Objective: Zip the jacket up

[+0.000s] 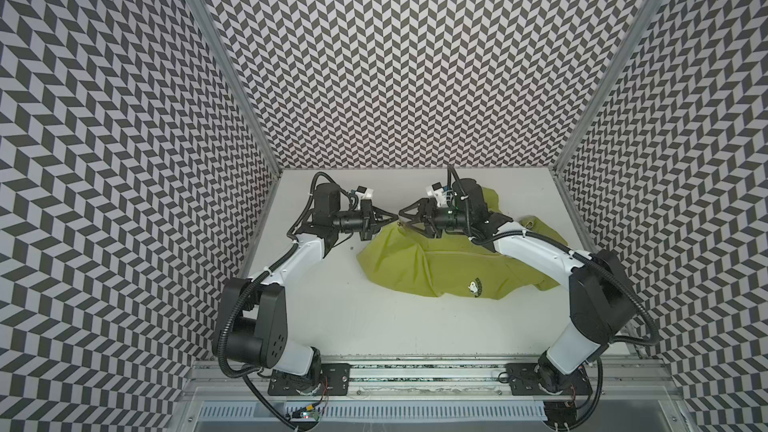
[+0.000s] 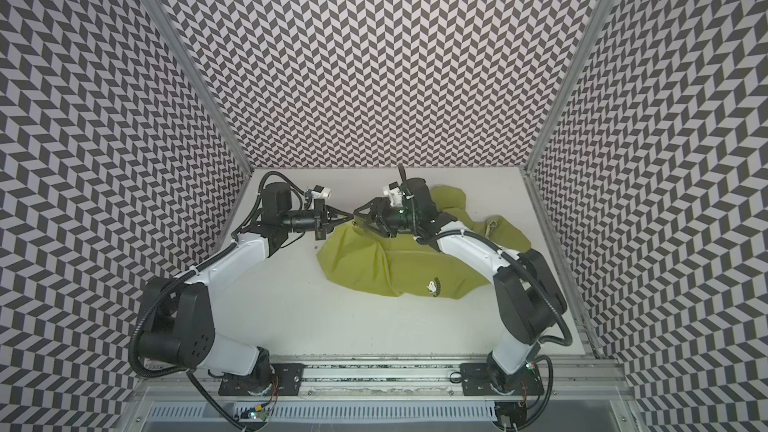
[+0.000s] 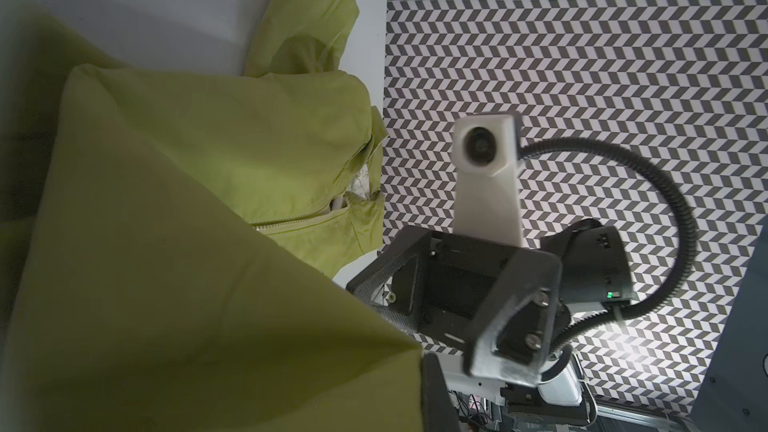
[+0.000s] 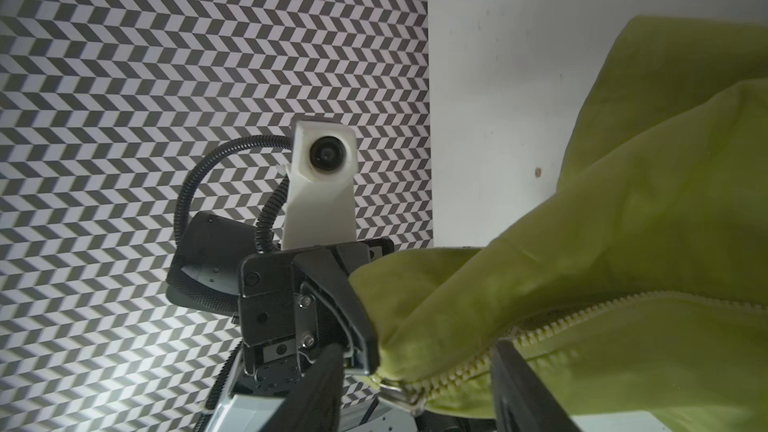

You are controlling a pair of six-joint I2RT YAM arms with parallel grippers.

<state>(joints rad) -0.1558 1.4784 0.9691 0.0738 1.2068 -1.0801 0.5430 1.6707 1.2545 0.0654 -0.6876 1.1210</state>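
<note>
Right now the two arms are meeting nose to nose over the far half of the desk (image 1: 332, 317). The jacket (image 1: 440, 268) is lying crumpled across the desk's right side, front up, with its emblem (image 1: 473, 286) showing toward the near edge. Its collar end is trailing off toward the right edge, under the right arm.

The left end effector (image 1: 391, 220) is pinching the jacket's hem corner tight and holding it raised. The right wrist view is showing green cloth bunching out of its closed tips. The right end effector (image 1: 402, 214) is sitting almost tip to tip with it, and its jaws are standing apart. In its own wrist view one finger (image 4: 523, 388) is lying beside the zipper (image 4: 590, 311). The small metal pull (image 4: 395, 393) is hanging free in the gap, gripped by nothing.

I am reading this as the start of the zipping stroke, not its end. The pull is sitting at the hem, and I cannot tell how far the teeth are meshing beyond it.

The next move is calling for the right end effector to close squarely on that pull, which is small and dangling. It should then be drawing the pull along the teeth toward the collar. Meanwhile the left should be anchoring the hem and pulling the thin cloth taut, so nothing is bunching into the slider.
</note>
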